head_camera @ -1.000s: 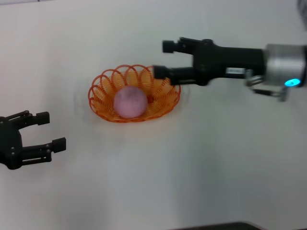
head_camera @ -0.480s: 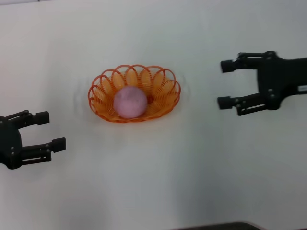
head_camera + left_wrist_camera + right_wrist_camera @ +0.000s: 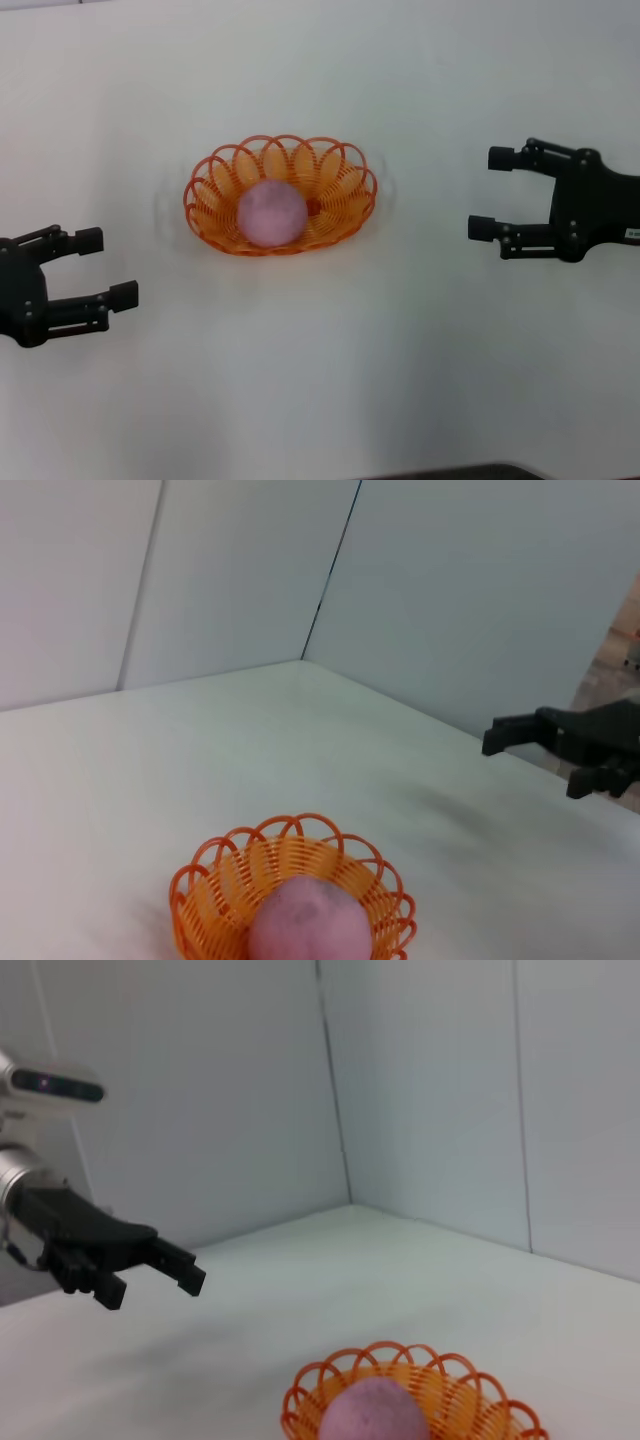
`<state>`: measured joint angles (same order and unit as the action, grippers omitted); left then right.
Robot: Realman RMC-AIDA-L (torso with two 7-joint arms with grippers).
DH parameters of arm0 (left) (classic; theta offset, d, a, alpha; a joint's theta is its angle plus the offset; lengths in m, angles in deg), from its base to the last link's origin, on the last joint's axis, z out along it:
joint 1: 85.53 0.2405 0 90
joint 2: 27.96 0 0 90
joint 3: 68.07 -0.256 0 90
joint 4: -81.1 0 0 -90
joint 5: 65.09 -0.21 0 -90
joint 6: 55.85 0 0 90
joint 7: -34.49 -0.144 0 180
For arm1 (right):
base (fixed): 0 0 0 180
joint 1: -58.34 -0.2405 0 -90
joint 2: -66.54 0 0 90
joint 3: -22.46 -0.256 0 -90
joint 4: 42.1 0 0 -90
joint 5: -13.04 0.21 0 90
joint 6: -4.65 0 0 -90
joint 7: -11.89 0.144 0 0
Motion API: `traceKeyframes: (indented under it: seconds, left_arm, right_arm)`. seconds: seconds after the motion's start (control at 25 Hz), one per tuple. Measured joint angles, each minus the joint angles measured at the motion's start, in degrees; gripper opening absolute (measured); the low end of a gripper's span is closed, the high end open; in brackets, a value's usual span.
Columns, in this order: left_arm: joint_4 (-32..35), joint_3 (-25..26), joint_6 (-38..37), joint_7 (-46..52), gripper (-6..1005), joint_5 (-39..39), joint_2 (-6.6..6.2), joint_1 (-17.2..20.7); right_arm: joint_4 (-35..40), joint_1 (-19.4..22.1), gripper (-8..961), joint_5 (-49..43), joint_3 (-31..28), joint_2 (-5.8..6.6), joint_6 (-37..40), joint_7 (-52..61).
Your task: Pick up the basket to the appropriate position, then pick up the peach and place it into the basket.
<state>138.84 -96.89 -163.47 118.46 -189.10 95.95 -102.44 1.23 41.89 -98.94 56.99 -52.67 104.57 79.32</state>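
The orange wire basket [image 3: 340, 190] stands on the white table, left of centre in the head view. The pink-purple peach [image 3: 270, 213] lies inside it. Both also show in the left wrist view, basket [image 3: 215, 895] and peach [image 3: 308, 925], and in the right wrist view, basket [image 3: 470, 1400] and peach [image 3: 372, 1410]. My right gripper [image 3: 492, 193] is open and empty, well to the right of the basket. My left gripper [image 3: 106, 268] is open and empty at the left edge, apart from the basket.
The white table [image 3: 320, 380] stretches all around the basket. Grey wall panels [image 3: 450, 580] rise behind the table. The far gripper shows in each wrist view: the right one [image 3: 525, 760] and the left one [image 3: 165, 1272].
My right gripper has drawn back from the basket's right rim to the right side of the table, open and empty. The left gripper, basket and peach have not moved.
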Motion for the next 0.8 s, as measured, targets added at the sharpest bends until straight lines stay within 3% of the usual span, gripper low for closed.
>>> traceKeyframes:
  seconds: [0.8]
  left_arm:
    - [0.0,0.1,0.0,0.0,888,0.0,-0.12,-0.1]
  right_arm:
    - [-2.2,-1.1,954,-1.7,0.3,-0.22,-2.7,-0.6]
